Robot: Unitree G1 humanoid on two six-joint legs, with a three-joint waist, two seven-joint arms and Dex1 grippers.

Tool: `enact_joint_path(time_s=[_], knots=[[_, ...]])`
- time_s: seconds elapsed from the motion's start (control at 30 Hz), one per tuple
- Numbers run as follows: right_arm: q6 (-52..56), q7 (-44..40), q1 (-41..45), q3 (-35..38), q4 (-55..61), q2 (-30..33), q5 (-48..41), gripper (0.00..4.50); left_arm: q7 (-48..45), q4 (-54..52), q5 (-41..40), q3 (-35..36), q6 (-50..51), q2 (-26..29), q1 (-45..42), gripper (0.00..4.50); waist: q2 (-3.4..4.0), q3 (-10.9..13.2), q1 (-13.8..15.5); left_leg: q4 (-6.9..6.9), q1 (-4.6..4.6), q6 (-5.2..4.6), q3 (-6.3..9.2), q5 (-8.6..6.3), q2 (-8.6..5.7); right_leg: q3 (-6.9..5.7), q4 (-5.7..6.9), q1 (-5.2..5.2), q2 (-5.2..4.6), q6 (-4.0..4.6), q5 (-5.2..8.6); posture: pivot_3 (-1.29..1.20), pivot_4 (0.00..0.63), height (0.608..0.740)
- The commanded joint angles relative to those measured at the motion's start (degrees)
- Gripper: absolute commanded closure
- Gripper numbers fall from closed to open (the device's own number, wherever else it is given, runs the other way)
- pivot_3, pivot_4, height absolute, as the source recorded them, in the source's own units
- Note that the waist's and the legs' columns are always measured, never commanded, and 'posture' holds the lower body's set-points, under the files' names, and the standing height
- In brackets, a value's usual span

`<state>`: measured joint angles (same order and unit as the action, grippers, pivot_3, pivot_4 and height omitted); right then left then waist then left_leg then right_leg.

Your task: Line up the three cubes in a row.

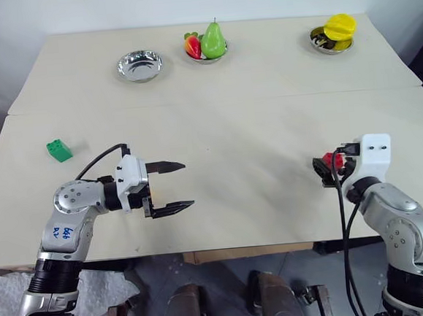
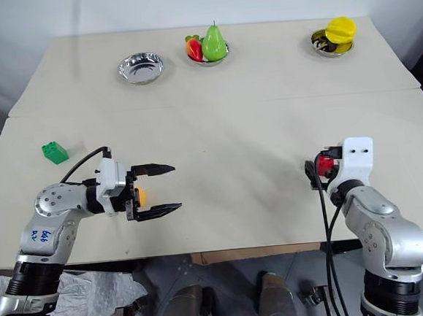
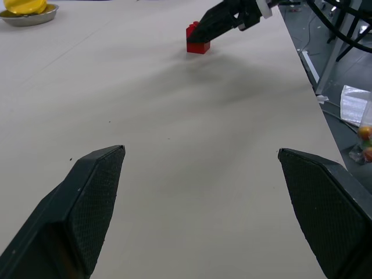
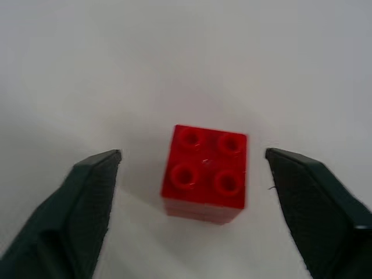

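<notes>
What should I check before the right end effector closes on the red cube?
1. Red cube sits between the right end effector's fingers: ok.
2. Fingers clear of the cube's sides, a gap on each side: ok.
3. Cube upright on the table, studs up: ok.
4. Left end effector open and well away from the red cube: ok.
5. Orange-yellow cube sits by the left end effector's fingers; whether it is touched: cannot tell.
6. Green cube lies alone near the table's left edge, row not yet formed: not ok.

3 cubes (image 2: 53,151), 3 bowls (image 2: 140,67), 2 tools (image 2: 155,189).
</notes>
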<state>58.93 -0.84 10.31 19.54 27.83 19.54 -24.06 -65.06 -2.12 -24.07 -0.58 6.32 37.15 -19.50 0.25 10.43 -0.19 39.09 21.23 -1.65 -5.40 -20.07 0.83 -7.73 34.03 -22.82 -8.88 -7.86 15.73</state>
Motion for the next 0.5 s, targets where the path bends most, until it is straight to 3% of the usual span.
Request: enact_joint_path(time_s=[0.03,0.17,0.3,0.43,0.5], knots=[[-0.78,0.36,0.78,0.35,0.68,-0.32,0.61,1.7,-0.19,-2.09,-0.13,1.13,-0.37,0.79,-0.3,0.0,0.0,0.0,0.06,0.0,0.0,0.0,0.0,0.0,0.0,0.0,0.0,0.0,0.0,0.0,0.0,0.0,0.15,0.74],[0.6,0.51,1.49,1.45,0.64,-0.62,0.11,3.0,-0.13,-2.59,-0.21,1.46,-0.4,1.08,-0.07,0.0,0.0,0.0,0.0,0.0,0.0,0.01,0.0,0.0,0.01,0.0,0.0,0.0,0.0,0.0,0.0,0.0,0.15,0.74],[0.85,-6.84,4.64,0.14,-1.23,4.17,-2.6,3.01,0.39,-2.74,-0.66,2.79,-0.26,1.52,0.17,0.0,0.01,0.01,-0.04,0.0,0.0,0.01,0.0,-0.01,0.01,0.01,0.0,-0.01,0.0,0.0,0.0,0.0,0.15,0.74],[-7.3,-26.06,9.85,-8.4,-7.31,13.52,-4.33,3.01,0.74,-3.03,-1.67,3.98,0.39,1.54,0.33,0.0,0.03,0.02,-0.21,0.0,-0.02,-0.02,-0.05,-0.02,0.02,0.05,-0.02,-0.03,0.03,0.0,0.0,0.0,0.15,0.74],[-17.95,-39.48,13.84,-13.04,-12.76,15.97,-3.72,3.01,0.62,-3.08,-1.87,4.44,0.58,1.65,0.27,0.0,0.02,0.02,-0.38,-0.01,-0.03,0.01,-0.06,-0.05,0.09,0.07,-0.06,-0.03,0.14,0.0,0.0,0.0,0.15,0.74]])
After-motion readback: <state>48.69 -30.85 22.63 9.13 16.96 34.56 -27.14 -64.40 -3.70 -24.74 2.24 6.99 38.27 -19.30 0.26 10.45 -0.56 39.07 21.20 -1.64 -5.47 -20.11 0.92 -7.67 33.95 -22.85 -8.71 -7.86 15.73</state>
